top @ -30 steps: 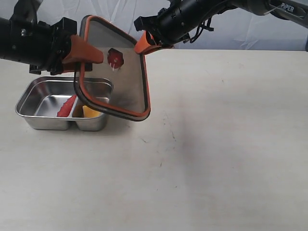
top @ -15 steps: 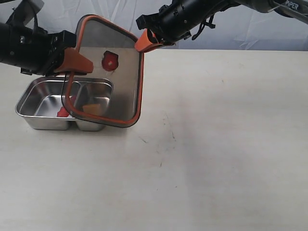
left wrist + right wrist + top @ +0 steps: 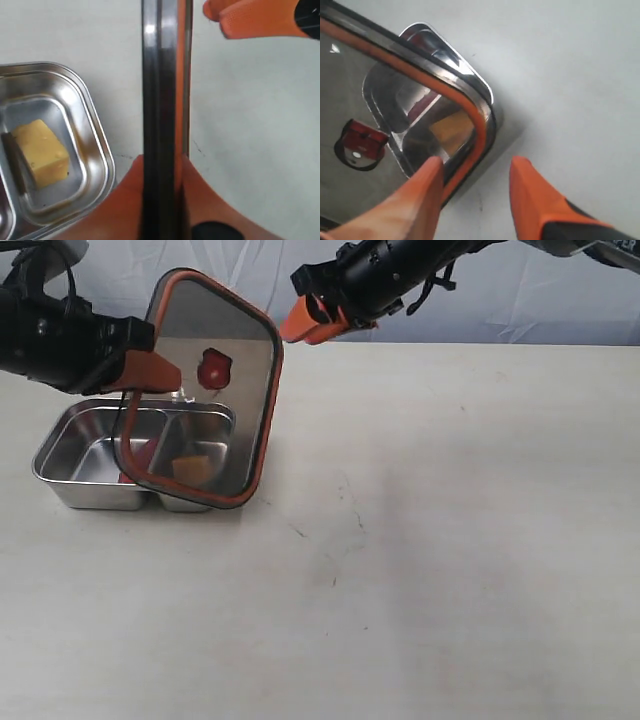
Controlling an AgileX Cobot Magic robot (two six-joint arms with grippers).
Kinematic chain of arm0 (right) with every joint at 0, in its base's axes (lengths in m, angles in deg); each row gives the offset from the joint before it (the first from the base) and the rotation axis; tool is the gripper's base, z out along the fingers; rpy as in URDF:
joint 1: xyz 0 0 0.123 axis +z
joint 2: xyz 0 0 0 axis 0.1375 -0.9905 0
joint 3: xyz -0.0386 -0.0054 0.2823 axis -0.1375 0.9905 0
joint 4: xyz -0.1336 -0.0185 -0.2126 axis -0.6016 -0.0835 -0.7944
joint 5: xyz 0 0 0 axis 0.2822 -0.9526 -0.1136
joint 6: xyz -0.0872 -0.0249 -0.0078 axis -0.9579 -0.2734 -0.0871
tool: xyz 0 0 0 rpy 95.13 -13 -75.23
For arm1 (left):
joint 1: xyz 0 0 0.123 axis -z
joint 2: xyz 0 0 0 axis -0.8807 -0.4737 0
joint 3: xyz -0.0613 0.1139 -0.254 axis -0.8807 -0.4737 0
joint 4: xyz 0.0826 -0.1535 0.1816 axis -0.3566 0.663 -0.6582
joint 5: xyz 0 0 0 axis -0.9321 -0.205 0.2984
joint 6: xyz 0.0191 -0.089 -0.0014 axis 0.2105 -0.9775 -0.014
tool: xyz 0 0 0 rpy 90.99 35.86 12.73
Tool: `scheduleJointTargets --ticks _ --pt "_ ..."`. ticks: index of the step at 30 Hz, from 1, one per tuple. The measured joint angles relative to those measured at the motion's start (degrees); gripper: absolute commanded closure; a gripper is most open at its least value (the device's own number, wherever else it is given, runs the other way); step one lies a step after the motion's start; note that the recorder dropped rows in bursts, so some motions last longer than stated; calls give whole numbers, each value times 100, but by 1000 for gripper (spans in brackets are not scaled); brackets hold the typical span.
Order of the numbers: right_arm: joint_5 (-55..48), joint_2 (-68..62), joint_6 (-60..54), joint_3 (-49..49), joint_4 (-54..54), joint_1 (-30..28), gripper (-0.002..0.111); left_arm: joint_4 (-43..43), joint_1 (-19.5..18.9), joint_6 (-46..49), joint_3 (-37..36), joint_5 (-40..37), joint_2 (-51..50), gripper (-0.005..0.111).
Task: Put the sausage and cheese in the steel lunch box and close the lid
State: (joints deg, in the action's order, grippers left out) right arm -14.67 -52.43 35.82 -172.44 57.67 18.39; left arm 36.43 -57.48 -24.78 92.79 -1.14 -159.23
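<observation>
Since half a second ago, the lid [image 3: 232,420] has swung left and lower over the box. The right gripper [image 3: 310,320] has let go of its upper corner and now stands clear of it, up and to the right.

We note the lid hangs tilted, its lower edge in front of the steel lunch box [image 3: 92,494] and its upper edge raised toward the back. It is dark and see-through, with an orange rim seal [image 3: 262,435] running round it and a red valve [image 3: 212,370] near the middle.

The left gripper [image 3: 150,372] holds the lid alone. In the left wrist view its two orange fingers [image 3: 127,197] are closed on the lid's edge, one on each face.

The right gripper's fingers [image 3: 415,195] are spread apart with nothing between them; one lies just beside the lid's rim.

The lunch box sits open on the table [image 3: 450,540], left of centre in the exterior view, with its right-hand half behind the lid. Seen through the lid, the cheese [image 3: 192,468] lies in the right-hand compartment, a yellow-orange block resting on the floor of the tray. The sausage [image 3: 128,476] is in the left-hand compartment close to the divider [image 3: 157,492]. It shows through the lid as a red length lying along the divider.
</observation>
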Motion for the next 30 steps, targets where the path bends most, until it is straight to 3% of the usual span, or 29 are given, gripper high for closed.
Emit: scheduleJointTargets --ticks 7,15,20,25,30 --pt "48 464 74 0 -49 -767 66 -1468 -9 257 562 452 184 107" --pt "-116 500 102 0 -56 -861 66 -3549 -9 381 964 1053 335 107" --pt "-129 500 102 0 -56 -861 66 -4168 6 977 968 1154 380 107" --pt "-119 500 53 0 -141 -861 66 -4841 357 1576 977 1074 394 107" --pt "-119 500 17 0 -358 -861 66 -5978 807 1508 794 1063 394 107"
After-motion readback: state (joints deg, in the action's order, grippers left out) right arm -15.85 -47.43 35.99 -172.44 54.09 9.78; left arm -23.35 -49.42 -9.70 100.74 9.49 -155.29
